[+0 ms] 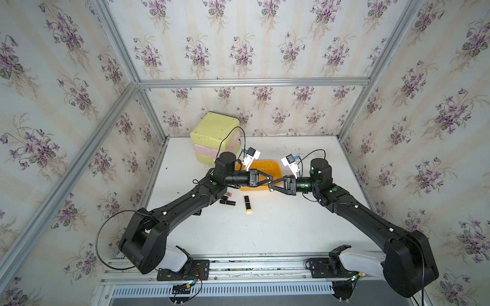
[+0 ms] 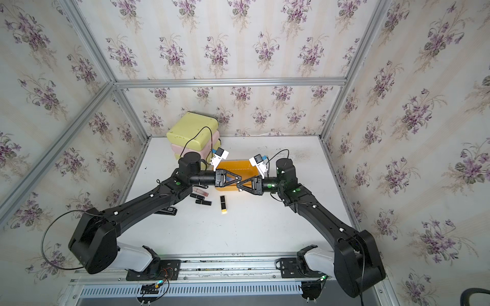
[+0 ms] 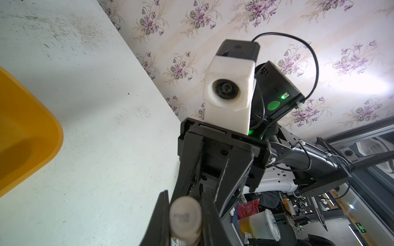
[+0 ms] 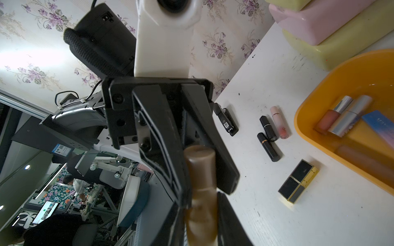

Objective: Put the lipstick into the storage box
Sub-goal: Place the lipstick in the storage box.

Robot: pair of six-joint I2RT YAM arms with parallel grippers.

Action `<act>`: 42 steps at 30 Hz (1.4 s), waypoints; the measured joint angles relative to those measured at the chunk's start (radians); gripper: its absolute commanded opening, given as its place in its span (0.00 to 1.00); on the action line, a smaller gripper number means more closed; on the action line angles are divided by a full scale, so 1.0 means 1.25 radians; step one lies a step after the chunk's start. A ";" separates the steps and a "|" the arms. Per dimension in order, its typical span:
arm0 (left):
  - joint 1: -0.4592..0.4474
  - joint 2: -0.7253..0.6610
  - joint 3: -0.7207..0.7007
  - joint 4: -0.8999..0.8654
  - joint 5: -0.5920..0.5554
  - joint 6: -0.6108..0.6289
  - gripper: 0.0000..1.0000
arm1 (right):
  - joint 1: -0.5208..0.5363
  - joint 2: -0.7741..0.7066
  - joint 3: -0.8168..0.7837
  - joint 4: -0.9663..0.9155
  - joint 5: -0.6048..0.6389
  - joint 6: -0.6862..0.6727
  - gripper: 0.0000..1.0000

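Note:
A brownish-gold lipstick (image 4: 201, 181) hangs in the air between my two grippers, which meet tip to tip over the front rim of the orange-yellow storage box (image 1: 275, 167). My left gripper (image 3: 185, 230) is shut on one end of the tube, whose labelled round cap (image 3: 185, 217) faces its wrist camera. The tube's other end lies between the fingers of my right gripper (image 4: 202, 230); whether they still press on it is unclear. In both top views only a beige speck of the lipstick (image 1: 270, 188) (image 2: 238, 183) shows. The storage box (image 4: 309, 100) holds several cosmetics (image 4: 341, 119).
On the white table in front of the box lie a square black-and-gold lipstick (image 1: 248, 204), two black tubes (image 1: 228, 202) and a pink gloss tube (image 4: 279, 123). A small black device (image 2: 167, 211) lies under the left arm. Stacked pale green and pink boxes (image 1: 214, 132) stand at the back left.

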 measured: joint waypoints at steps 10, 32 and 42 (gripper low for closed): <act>0.003 0.000 0.051 -0.115 -0.039 0.061 0.08 | -0.043 -0.051 0.013 -0.049 0.044 -0.013 0.68; 0.016 0.528 0.692 -0.709 -0.297 0.296 0.07 | -0.063 -0.060 0.074 -0.410 0.611 -0.162 0.72; 0.016 0.690 0.790 -0.697 -0.255 0.236 0.07 | -0.063 -0.041 0.032 -0.406 0.621 -0.176 0.72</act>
